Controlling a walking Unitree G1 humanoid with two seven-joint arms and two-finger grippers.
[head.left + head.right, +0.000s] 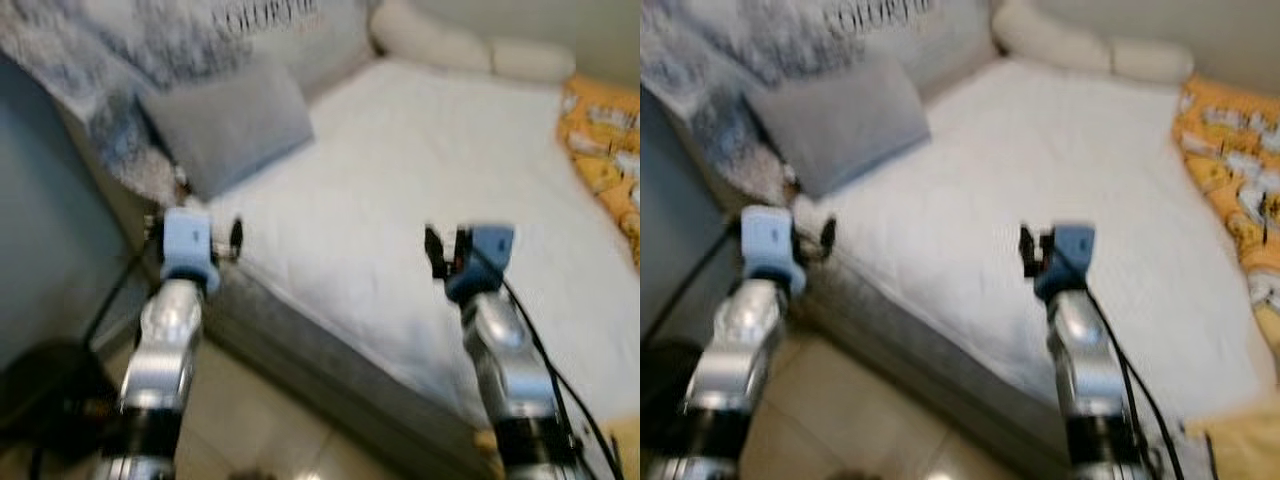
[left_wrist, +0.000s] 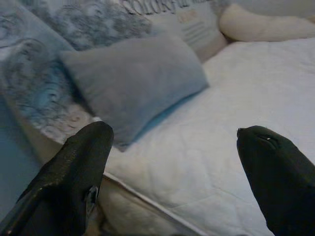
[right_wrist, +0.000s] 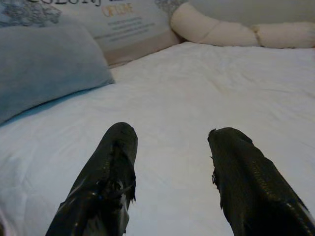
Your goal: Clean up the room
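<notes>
On the bed (image 1: 400, 190), at its head end near the left edge, a grey-blue pillow (image 1: 228, 122) leans back with its lower edge on the white quilted mattress cover, slightly skewed, one corner pointing toward the mattress edge. Plain fabric, soft, rectangular. Behind it, against the head end, a patterned blue-grey blanket (image 1: 90, 60) is draped, and beside that a pale cushion with printed lettering (image 2: 197, 27). Along the far edge of the bed, a long cream bolster (image 1: 470, 45) curves round the far corner. At the right edge, an orange and yellow patterned cover (image 1: 605, 150) lies bunched. Head views blurred.

Left gripper (image 2: 172, 172): fingers spread wide apart, nothing between them, touching nothing. It hovers over the near left corner of the mattress, pointed toward the grey-blue pillow, which sits just ahead of it.

Right gripper (image 3: 170, 172): fingers parted, a moderate gap, holding nothing. It hangs above bare white cover near the middle of the near edge, well apart from the pillow.

Both silver arms reach forward from the near side of the bed. Below the left arm, a beige tiled floor (image 1: 260, 420) and a dark round object (image 1: 45, 385), too blurred to identify.
</notes>
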